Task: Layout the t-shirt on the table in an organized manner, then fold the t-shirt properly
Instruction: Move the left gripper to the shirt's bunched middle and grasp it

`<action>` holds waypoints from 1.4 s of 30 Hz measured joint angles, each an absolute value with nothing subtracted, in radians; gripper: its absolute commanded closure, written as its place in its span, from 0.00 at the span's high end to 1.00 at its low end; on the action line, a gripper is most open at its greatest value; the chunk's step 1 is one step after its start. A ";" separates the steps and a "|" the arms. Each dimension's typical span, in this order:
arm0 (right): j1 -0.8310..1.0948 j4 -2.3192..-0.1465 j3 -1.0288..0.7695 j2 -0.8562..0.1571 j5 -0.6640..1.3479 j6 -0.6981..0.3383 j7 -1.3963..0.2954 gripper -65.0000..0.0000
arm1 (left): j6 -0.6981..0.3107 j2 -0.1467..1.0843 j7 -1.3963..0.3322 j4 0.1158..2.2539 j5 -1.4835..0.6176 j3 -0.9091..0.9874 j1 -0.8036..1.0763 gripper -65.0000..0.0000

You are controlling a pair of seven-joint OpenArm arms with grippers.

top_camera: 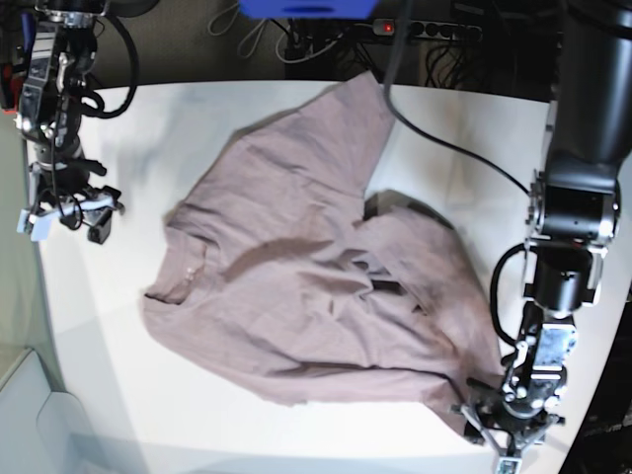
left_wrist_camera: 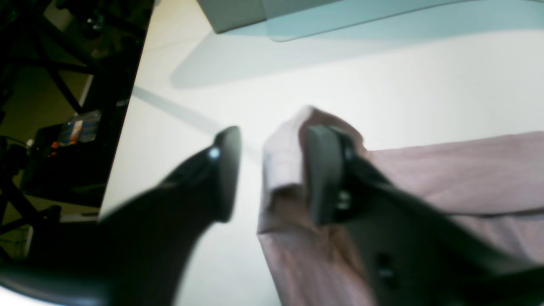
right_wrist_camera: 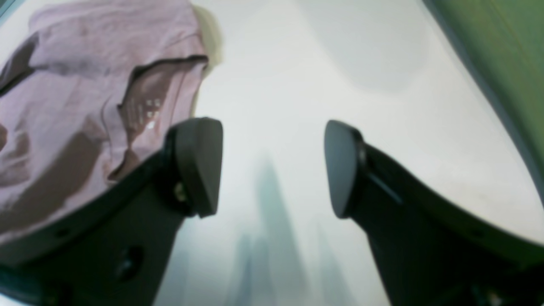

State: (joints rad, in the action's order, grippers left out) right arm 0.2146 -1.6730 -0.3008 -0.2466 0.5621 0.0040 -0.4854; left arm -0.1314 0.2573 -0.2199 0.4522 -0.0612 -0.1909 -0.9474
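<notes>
The dusty mauve t-shirt [top_camera: 316, 286] lies rumpled across the middle of the white table [top_camera: 197, 128], with a fold bunched near its centre. My left gripper [top_camera: 506, 427] sits at the shirt's near right corner. In the left wrist view this left gripper [left_wrist_camera: 272, 170] stands open, and a raised fold of the t-shirt [left_wrist_camera: 280, 165] leans on the inner side of the right finger [left_wrist_camera: 323, 174]. My right gripper [top_camera: 71, 212] hovers left of the shirt. From its own wrist view the right gripper [right_wrist_camera: 272, 165] is open over the bare table [right_wrist_camera: 276, 63], the t-shirt [right_wrist_camera: 85, 85] to its left.
Cables and a power strip [top_camera: 434, 30] run behind the table's far edge. A dark frame [left_wrist_camera: 63, 127] stands beyond the table edge in the left wrist view, and a pale box [left_wrist_camera: 233, 12] lies ahead. The table's curved edge [right_wrist_camera: 488, 97] passes left of my right gripper.
</notes>
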 measured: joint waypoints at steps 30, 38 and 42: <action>0.210 -1.674 -0.296 -0.243 0.563 0.004 -0.484 0.59 | 0.063 0.098 -0.952 1.636 -0.199 -0.191 -0.113 0.81; 0.209 -1.673 -0.295 -0.244 0.562 0.004 -0.483 0.59 | 0.260 0.081 -0.992 1.712 -0.179 -0.211 -0.001 0.81; 0.210 -1.673 -0.295 -0.244 0.562 0.004 -0.483 0.59 | 0.270 0.081 -0.991 1.668 -0.176 -0.210 -0.003 0.81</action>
State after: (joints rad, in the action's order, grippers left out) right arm 0.2096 -1.6733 -0.2955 -0.2436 0.5625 0.0040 -0.4831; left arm 0.2699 0.0807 -0.9905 1.6676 -0.1757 -0.2096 -0.0032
